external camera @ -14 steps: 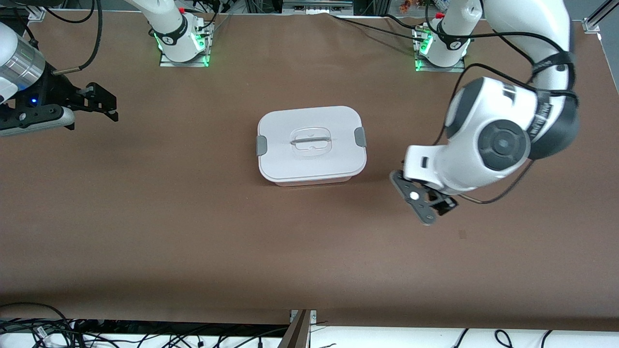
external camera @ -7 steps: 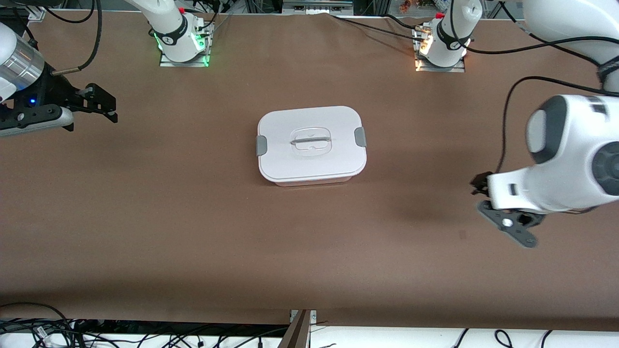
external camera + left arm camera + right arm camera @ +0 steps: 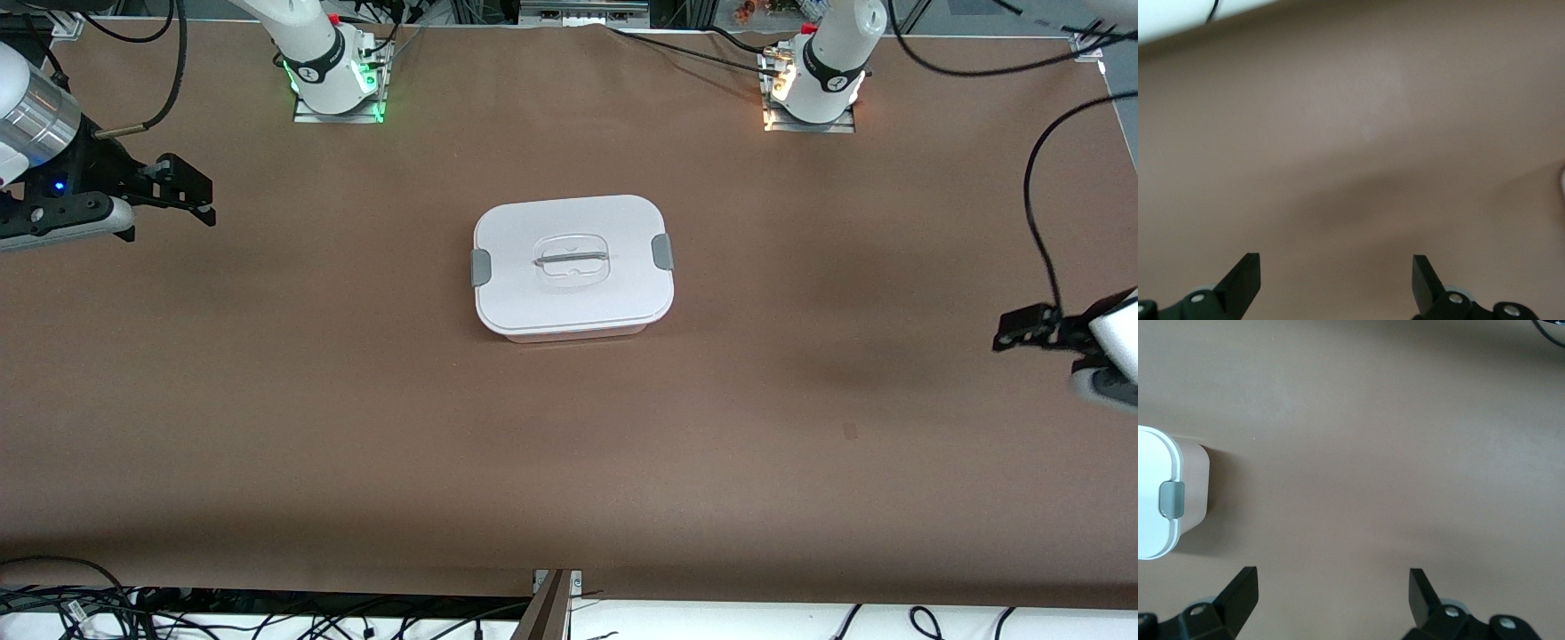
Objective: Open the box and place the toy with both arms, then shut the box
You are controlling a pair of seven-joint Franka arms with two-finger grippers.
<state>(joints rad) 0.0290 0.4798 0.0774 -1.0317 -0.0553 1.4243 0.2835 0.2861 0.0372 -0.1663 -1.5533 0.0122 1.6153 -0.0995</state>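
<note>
Sitting mid-table, the box (image 3: 573,267) has its lid (image 3: 569,258) on and no toy shows, so this fits either end of the job. My left gripper (image 3: 1336,280) and right gripper (image 3: 1332,597) hang spread and bare, each over its own end of the table (image 3: 356,444).

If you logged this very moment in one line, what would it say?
box: lid on, mid-table | toy: not visible | left gripper: open, over bare table | right gripper: open, over table, waiting

My table (image 3: 356,427) is covered in plain brown. Directly on it, near the middle of the frame, sits the closed white box (image 3: 573,265), grey latches (image 3: 661,251) at both ends.
</note>
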